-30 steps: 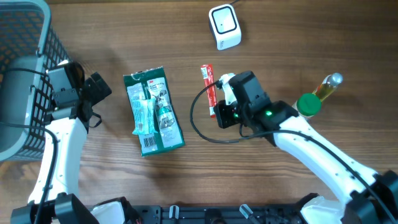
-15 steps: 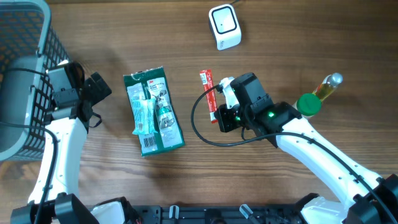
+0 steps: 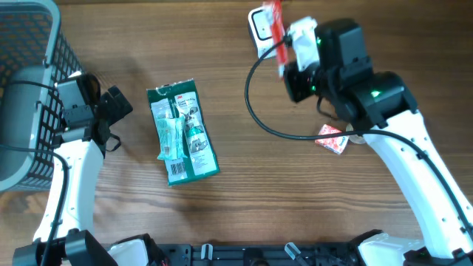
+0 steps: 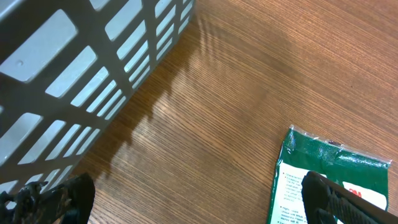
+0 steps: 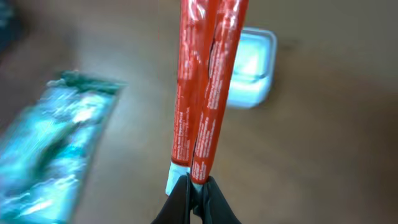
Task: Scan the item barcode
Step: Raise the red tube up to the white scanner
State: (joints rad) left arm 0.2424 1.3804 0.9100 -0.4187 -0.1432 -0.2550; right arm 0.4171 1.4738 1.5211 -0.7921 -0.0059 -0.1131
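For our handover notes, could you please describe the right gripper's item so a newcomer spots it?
Find the white scanner on the table's far side. Over it, the right gripper pinches a slim red packet, the only item held aloft.

left gripper spread wide, right gripper pinched shut, aloft

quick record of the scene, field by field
right gripper: shut on red pack, raised
scanner: white, behind red pack in right wrist view
left gripper: open, empty, beside basket
green pack: flat on table, untouched
sachet: on table, right side
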